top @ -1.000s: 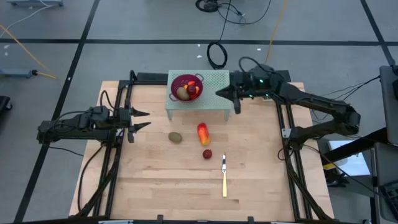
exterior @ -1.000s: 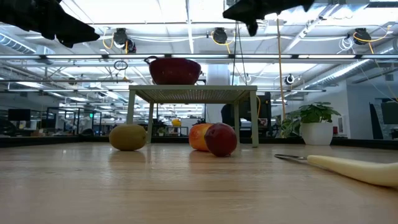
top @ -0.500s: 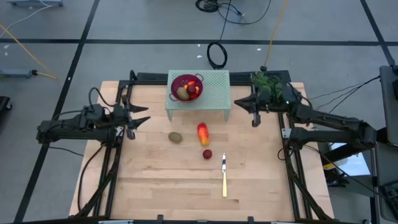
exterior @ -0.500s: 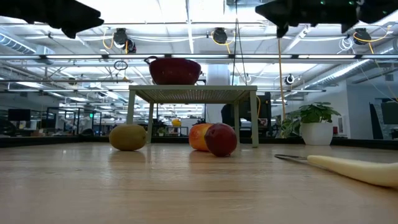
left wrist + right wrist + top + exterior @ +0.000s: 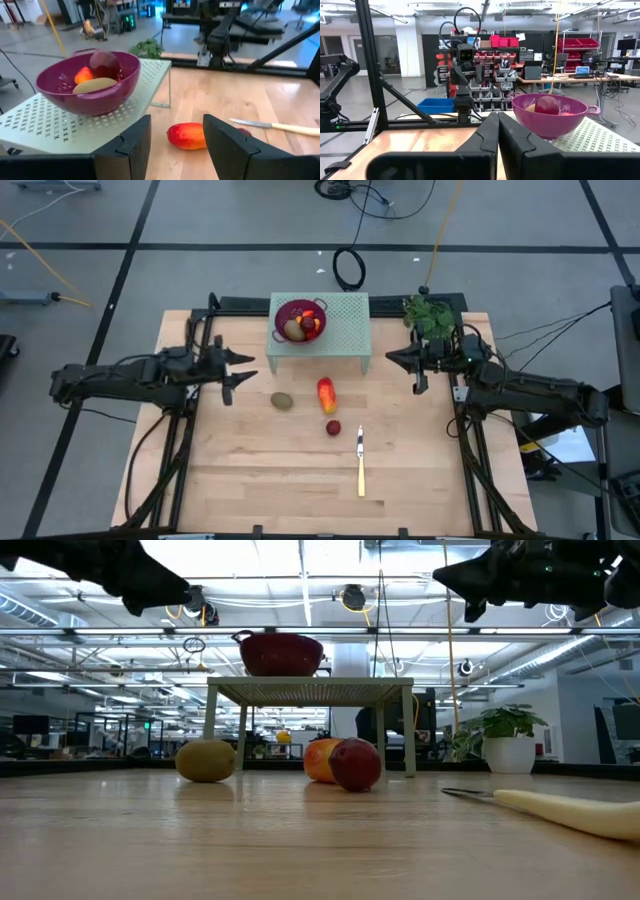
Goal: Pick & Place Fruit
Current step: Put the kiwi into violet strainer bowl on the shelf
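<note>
wooden table [image 5: 250, 480] | on it: perforated stand [image 5: 345, 330], brown-green oval [image 5: 283, 401], red-orange oblong [image 5: 326, 393], dark red ball [image 5: 333, 427], knife [image 5: 361, 465]

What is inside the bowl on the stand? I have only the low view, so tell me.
Observer: The bowl holds a brown-green fruit, a dark red ball and an orange piece.
Operator: Report the left hand's fingers.
Observer: The left hand is open, its fingers apart, and it faces the red-orange fruit lying on the table.
Operator: Give me the right hand too.
Observer: The right hand is shut, its fingers pressed together with nothing between them.
</note>
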Robot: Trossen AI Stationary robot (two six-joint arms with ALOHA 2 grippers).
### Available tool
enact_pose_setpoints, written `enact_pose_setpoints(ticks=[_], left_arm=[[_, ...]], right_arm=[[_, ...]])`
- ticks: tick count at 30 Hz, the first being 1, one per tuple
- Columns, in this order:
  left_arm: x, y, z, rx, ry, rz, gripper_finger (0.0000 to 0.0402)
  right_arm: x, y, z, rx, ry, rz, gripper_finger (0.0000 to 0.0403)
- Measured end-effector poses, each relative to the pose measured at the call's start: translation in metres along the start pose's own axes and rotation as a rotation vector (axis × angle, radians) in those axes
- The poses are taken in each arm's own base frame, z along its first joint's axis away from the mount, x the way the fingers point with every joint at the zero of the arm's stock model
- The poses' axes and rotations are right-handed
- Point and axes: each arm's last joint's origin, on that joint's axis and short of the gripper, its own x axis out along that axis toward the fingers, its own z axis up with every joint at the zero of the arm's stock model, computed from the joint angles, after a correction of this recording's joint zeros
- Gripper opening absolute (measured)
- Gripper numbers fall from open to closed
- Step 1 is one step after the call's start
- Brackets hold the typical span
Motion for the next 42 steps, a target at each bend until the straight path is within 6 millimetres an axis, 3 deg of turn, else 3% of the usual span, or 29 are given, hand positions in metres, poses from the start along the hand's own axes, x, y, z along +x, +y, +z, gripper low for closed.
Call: enact_pose_setpoints(ticks=[8,16,31,42], left_arm=[[0.024,-0.007,0.019,-0.014,0.264,-0.058,0.0182],[0.056,-0.016,0.021,-0.025,0.494,-0.137,0.0182],[0.112,-0.043,-0.017,0.063,0.769,-0.231,0.0182],[0.127,-0.053,-0.04,0.242,0.848,-0.307,0.0182]], right_arm=[[-0.004,0.001,-0.003,-0.023,-0.003,0.0,0.0],[-0.005,0.002,-0.003,-0.028,-0.004,0.0,0.0],[-0.005,0.002,0.001,-0.063,-0.045,0.005,0.0],[-0.005,0.002,0.001,-0.06,-0.044,0.013,0.0]])
